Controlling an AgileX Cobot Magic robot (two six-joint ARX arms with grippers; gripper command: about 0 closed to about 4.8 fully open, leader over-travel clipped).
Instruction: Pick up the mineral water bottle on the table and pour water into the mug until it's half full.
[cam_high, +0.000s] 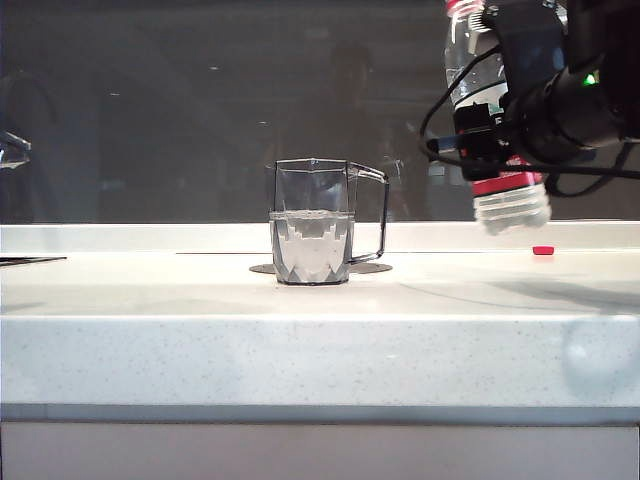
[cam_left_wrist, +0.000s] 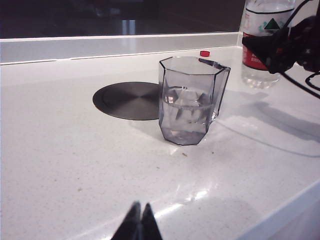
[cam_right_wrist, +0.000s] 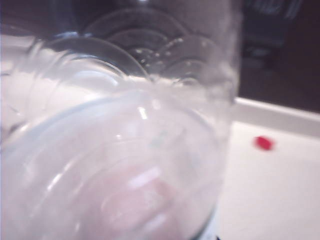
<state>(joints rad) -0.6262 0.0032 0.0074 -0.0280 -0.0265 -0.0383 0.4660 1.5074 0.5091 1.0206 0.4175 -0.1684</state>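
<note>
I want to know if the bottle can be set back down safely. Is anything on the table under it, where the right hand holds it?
Nothing visible directly beneath. The right hand holds the mineral water bottle above bare table. A small red cap lies nearby, slightly behind; the mug stands well aside.

I see the mug (cam_left_wrist: 192, 100) about half full of water (cam_left_wrist: 186, 107) on the table (cam_left_wrist: 60, 150), beside a dark round disc (cam_left_wrist: 127, 100). My left gripper's (cam_left_wrist: 139, 225) tips are together. Beyond, my right gripper (cam_left_wrist: 277, 50) clasps the bottle (cam_left_wrist: 262, 42), near a red cap (cam_left_wrist: 204, 53).
</note>
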